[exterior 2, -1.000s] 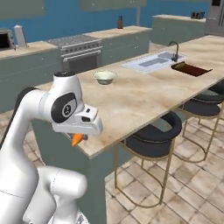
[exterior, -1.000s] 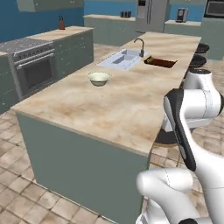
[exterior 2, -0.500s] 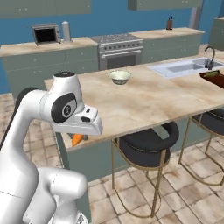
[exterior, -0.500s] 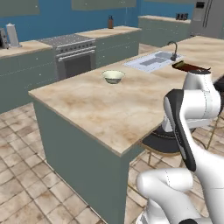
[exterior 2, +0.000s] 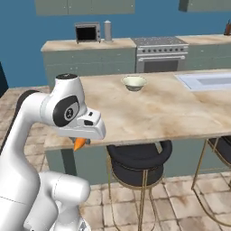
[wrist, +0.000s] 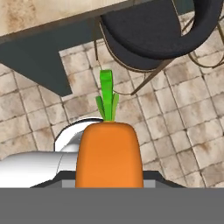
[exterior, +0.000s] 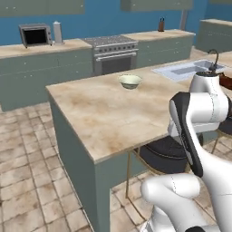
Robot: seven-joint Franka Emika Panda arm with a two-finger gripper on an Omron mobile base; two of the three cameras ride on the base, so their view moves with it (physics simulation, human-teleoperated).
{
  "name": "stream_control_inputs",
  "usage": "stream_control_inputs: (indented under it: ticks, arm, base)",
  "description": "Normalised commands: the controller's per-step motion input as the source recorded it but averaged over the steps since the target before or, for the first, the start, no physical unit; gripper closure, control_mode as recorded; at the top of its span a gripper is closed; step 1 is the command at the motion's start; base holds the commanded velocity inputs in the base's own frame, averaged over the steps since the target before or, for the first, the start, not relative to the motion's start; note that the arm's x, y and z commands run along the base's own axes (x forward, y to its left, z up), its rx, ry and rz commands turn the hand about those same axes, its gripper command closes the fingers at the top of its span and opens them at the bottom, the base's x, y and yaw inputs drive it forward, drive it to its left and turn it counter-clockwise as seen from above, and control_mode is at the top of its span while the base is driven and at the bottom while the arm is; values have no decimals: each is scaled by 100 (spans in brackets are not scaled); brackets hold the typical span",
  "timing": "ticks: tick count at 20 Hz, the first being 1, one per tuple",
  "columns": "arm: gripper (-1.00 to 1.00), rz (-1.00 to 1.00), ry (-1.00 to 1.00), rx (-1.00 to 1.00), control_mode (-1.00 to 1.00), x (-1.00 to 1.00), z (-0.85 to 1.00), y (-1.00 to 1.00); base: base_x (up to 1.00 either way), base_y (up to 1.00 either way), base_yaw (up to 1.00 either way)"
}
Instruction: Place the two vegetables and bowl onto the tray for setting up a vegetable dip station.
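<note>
One vegetable is in my gripper (exterior 2: 80,143) right now: the carrot (wrist: 109,154), clamped, hanging low off the surface's (exterior 2: 180,113) near edge, above the floor tiles and a black stool (wrist: 153,30). By my reckoning nothing is delivered yet. The bowl (exterior: 130,81) sits on the marbled island, with the sink (exterior: 186,70) farther along. Blue walls, a stove (exterior 2: 160,54) and a microwave (exterior 2: 87,32) line the back.

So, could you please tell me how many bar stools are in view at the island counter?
2. One black-cushioned bar stool sits tucked under the island counter near its corner; a second bar stool is cut off at the right edge. More may be hidden beyond it.
</note>
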Motion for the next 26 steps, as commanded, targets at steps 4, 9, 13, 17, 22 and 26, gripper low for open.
stream_control_inputs:
  ticks: [4, 9, 13, 17, 22, 26]
  arm:
    - [100, 0, 0, 0, 100, 0, 0, 0]
    - [100, 0, 0, 0, 100, 0, 0, 0]
    - [100, 0, 0, 0, 100, 0, 0, 0]
    - [100, 0, 0, 0, 100, 0, 0, 0]
    - [100, 0, 0, 0, 100, 0, 0, 0]
    - [100, 0, 0, 0, 100, 0, 0, 0]
  base:
    - [0, -100, 44]
    - [0, -100, 39]
    - [-1, -100, 28]
    - [-5, -100, 19]
    - [0, -100, 7]
    - [0, -100, 0]
